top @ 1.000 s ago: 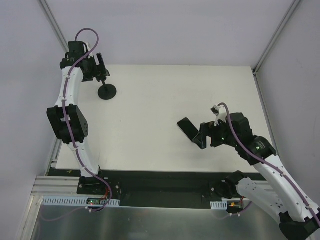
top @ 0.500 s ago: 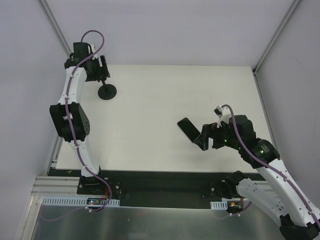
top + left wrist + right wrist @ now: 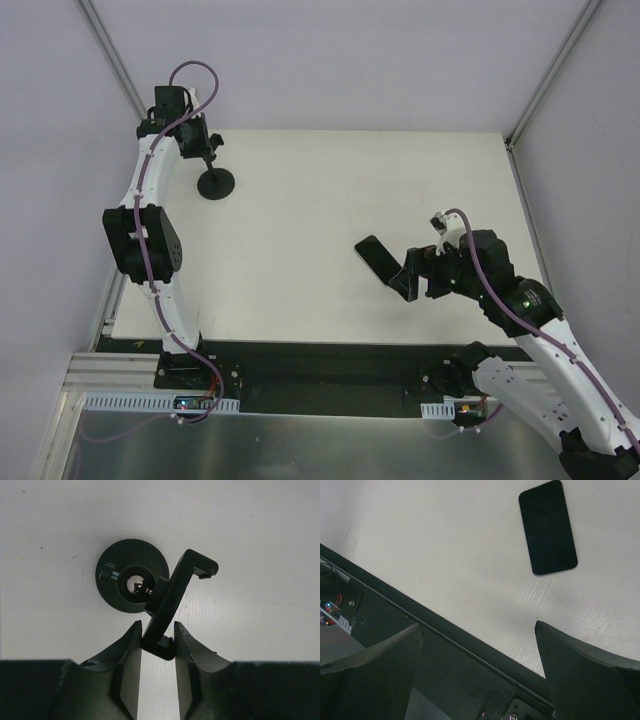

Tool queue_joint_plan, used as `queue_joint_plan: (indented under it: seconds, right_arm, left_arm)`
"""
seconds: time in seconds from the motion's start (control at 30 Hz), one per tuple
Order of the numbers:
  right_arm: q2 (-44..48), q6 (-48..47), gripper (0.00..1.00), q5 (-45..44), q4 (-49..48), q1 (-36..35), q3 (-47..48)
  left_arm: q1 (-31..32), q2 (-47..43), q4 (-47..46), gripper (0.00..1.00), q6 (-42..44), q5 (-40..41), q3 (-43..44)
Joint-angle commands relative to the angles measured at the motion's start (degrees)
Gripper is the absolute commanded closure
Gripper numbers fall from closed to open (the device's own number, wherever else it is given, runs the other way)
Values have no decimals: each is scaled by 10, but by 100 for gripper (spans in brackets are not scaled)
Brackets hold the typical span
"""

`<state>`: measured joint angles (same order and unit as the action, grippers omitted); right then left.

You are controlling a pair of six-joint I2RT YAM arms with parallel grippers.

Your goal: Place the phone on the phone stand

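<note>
Left gripper (image 3: pixel 192 140), seen from above, sits at the tabletop's (image 3: pixel 330 190) 10 o'clock corner, closed around the upper part of the phone stand (image 3: pixel 215 183), whose round base rests flat on the white surface. Toward 4 o'clock lies the phone (image 3: pixel 374 256), flat and dark, with the right gripper (image 3: pixel 408 276) just beside its near end, jaws spread wide and holding nothing. Compared with a second ago, the left wrist has shifted slightly toward 3 o'clock, and the phone has not moved.

Left wrist view: the left gripper (image 3: pixel 157 641) pinches the lower hooked end of the phone stand's (image 3: pixel 170 592) clamp cradle, both fingers (image 3: pixel 131 652) touching it. The cradle slants up toward 1 o'clock; the disc base lies toward 11 o'clock of the pinched end.

Right wrist view: the right gripper (image 3: pixel 477 626) stands open, its fingers (image 3: pixel 585 665) far apart at the bottom. The phone (image 3: pixel 548 527) lies at 1 o'clock, screen blank, well apart from both fingers, set back from the tabletop's dark front edge.
</note>
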<state>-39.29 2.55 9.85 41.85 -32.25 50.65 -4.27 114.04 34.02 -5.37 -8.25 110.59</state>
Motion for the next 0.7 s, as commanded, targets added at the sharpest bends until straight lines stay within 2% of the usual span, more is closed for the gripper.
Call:
queue_joint_plan:
  seconds: [0.0,0.03,0.23,0.37,0.47,0.6,0.67]
  right_arm:
    - [6,24,4,5,-12,-4,4]
    - [4,25,4,10,-18,-4,2]
    - [-39,17,4,-13,5,-10,13]
    - [-50,36,4,-24,-10,-24,1]
    - [-59,45,4,-28,-18,-40,-5]
    - [-72,57,4,-47,-21,-62,-8]
    - [-70,68,4,-55,-40,-76,-22]
  left_arm:
    - [17,-42,-8,96,5,31,-30]
    - [19,-49,-9,100,4,34,-46]
    - [41,-142,-18,100,-30,34,-133]
    - [95,-237,-18,100,-39,28,-193]
    - [128,-308,-18,100,-37,-8,-252]
    - [167,-396,-37,100,1,-48,-353]
    - [209,-442,-54,100,22,-46,-403]
